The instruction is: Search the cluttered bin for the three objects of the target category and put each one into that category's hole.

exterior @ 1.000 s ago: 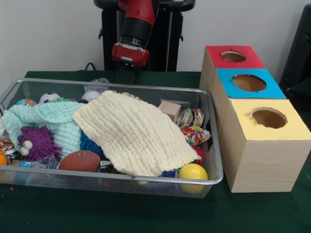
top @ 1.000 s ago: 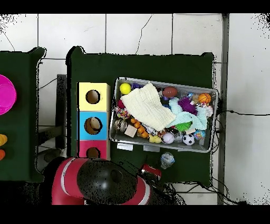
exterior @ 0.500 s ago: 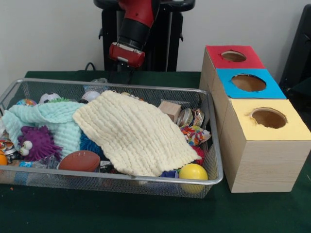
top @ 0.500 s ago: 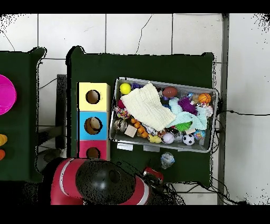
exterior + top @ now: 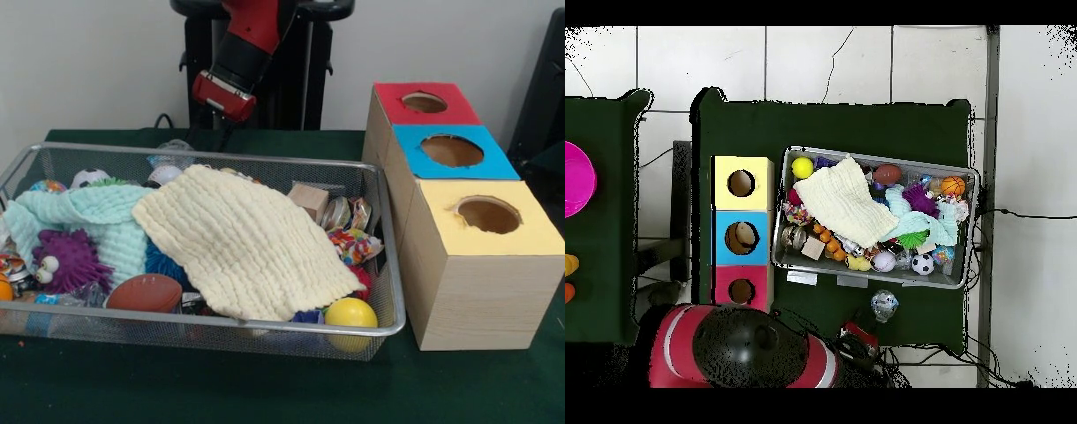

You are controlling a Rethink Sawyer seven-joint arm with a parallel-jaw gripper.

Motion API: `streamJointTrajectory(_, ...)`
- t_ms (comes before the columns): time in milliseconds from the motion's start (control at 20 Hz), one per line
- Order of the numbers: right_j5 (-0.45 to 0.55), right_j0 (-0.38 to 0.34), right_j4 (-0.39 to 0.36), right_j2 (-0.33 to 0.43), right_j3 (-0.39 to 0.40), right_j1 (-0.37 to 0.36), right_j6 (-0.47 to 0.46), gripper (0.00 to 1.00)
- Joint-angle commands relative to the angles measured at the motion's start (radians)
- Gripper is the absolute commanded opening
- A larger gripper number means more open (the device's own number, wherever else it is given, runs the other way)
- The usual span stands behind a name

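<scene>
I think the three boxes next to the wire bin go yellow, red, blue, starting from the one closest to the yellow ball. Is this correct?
Not quite. The front view shows the order beside the wire bin as yellow box, blue box, then red box: blue sits in the middle and red is last. The yellow one is indeed closest to the yellow ball.

green table [image 5: 265, 389] carries wire bin [image 5: 388, 265] beside three boxes [image 5: 477, 274].

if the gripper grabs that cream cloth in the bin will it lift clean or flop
The cream cloth probably flops: it drapes limply over the toys beneath. It looks light and quilted, so a pinch should hold. Lifting may nudge the yellow ball at its edge, which could roll.
</scene>
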Motion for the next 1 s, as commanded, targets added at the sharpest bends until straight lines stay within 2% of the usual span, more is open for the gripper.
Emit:
streamJointTrajectory(50,0.057,0.02,0.115,0.095,-0.062,0.041,0.081,1.0)
streamJointTrajectory(350,0.052,0.06,0.181,0.095,-0.046,0.058,0.086,1.0)
streamJointTrajectory(550,0.081,0.085,0.22,0.091,-0.011,0.04,0.097,1.0)
streamJointTrajectory(800,0.154,0.092,0.176,0.065,0.053,-0.057,0.087,1.0)
streamJointTrajectory(1000,0.195,0.096,0.155,0.049,0.069,-0.102,0.07,1.0)
